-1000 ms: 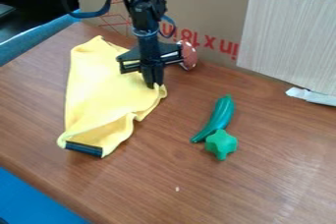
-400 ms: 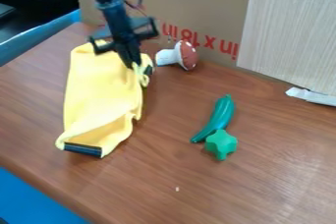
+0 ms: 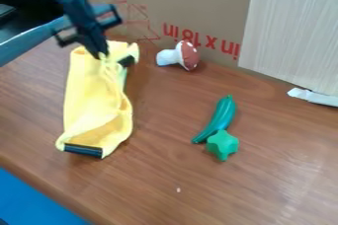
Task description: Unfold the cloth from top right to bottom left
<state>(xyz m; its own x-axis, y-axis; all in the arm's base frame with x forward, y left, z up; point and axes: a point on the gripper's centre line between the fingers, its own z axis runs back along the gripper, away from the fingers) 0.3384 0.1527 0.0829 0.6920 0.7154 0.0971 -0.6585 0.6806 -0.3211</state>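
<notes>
- Spreading past the near left edge of the brown wood-grain table [image 3: 264,184], a blue surface [image 3: 29,202] marks the foreground
- A small white speck [image 3: 178,189] sits on the bare wood, toward the camera
- A green star-shaped toy [image 3: 222,145] lies at the lower end of a long, curved teal toy vegetable [image 3: 221,115], the two appearing to touch
- The yellow cloth [image 3: 86,91] stretches along the left side of the table, a dark strip [image 3: 83,150] across its near end, its right side rumpled in folds
- Above the cloth's far part, the black gripper [image 3: 101,55] hangs at a slant, its fingers pressed together and pinching a gathered fold; a second dark patch [image 3: 127,61] shows just beside, to the right
- A red-capped toy mushroom with white spots [image 3: 187,55] rests on its side near the cardboard
- A torn white piece [image 3: 314,96] lies at right, by the foot of a pale wood-grain panel [image 3: 290,36]
- Behind, brown cardboard [image 3: 198,2] carries large red print, upside down to the camera, and a red line drawing [image 3: 135,21] partly behind the arm
</notes>
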